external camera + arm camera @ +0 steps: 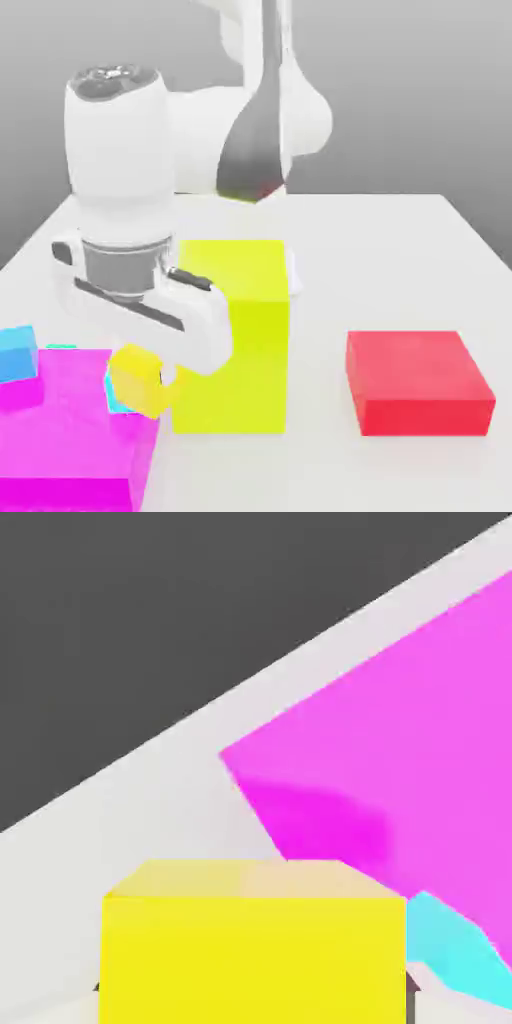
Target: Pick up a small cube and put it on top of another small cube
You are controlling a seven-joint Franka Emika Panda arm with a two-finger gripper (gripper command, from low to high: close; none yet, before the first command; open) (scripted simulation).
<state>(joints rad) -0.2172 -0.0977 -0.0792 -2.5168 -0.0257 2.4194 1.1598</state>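
Exterior view: the gripper (140, 372) is closed on the yellow cube (137, 380), held just above the turquoise cube (118, 398) at the magenta block (65, 440)'s edge. Hand view: yellow cube (252, 952) beside turquoise cube (455, 952)

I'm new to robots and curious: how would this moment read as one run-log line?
phase: carrying | claw: holds small yellow cube | position: above turquoise cube on magenta block | cube not yet released

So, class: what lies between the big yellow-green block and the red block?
Nothing: in the exterior view, only bare white table separates the yellow-green block from the red block.
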